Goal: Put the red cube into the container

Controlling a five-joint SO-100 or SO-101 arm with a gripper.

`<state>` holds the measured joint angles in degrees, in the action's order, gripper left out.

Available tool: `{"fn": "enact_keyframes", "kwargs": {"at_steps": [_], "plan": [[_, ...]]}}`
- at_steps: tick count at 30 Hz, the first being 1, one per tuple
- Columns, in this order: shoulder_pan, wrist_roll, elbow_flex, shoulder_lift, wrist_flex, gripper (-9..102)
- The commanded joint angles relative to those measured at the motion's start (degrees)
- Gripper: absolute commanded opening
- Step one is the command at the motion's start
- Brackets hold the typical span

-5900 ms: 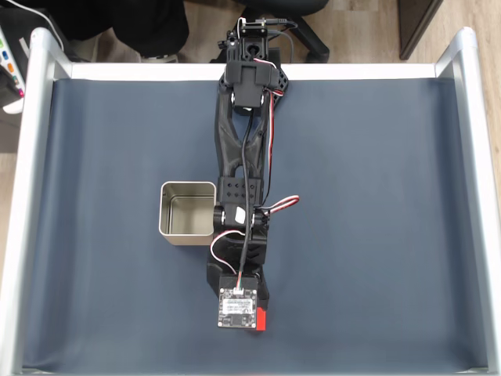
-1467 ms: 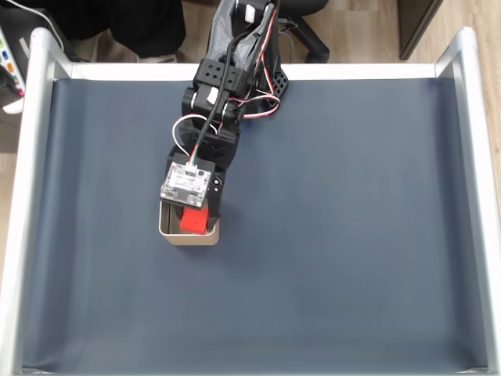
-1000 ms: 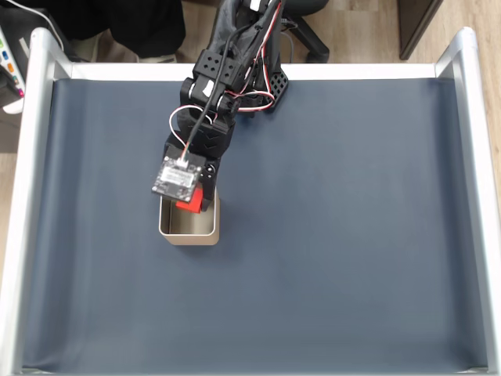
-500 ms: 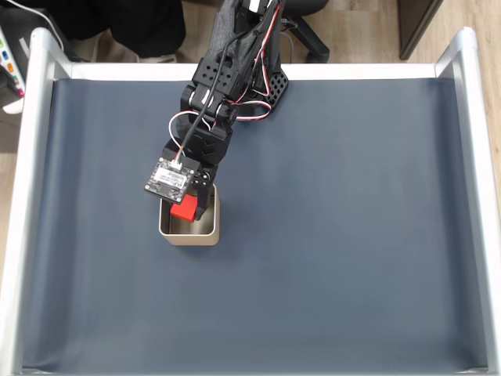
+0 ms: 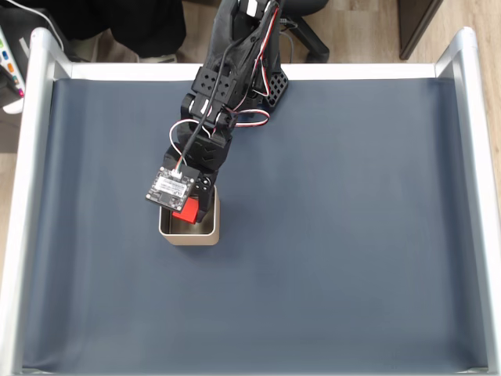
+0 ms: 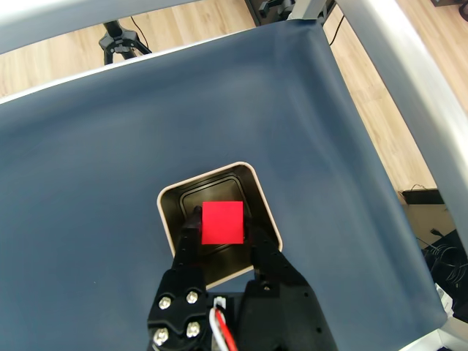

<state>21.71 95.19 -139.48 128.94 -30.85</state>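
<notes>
While the arm reaches out over the dark blue surface, its tool is clamped on the red cube, one black finger pressed to each side. In the wrist view the cube sits framed by the open mouth of the container, directly above the tin's dark floor. In the fixed view the cube shows over the container, beside the tool's camera board.
</notes>
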Motion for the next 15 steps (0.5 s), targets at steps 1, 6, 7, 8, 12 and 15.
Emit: {"fn": "enact_keyframes", "kwargs": {"at_steps": [1, 6, 7, 8, 12, 15], "plan": [[0.35, -0.62, 0.00, 0.18, 1.05, 1], [0.26, -0.70, -0.09, 0.26, 1.58, 7], [0.26, -0.88, -0.09, 0.18, 2.02, 8], [0.26, -1.14, -0.09, 0.18, 2.46, 9], [0.00, -1.85, -0.09, 0.18, 3.52, 13], [-0.18, -2.29, -0.18, 0.18, 3.69, 15]]}}
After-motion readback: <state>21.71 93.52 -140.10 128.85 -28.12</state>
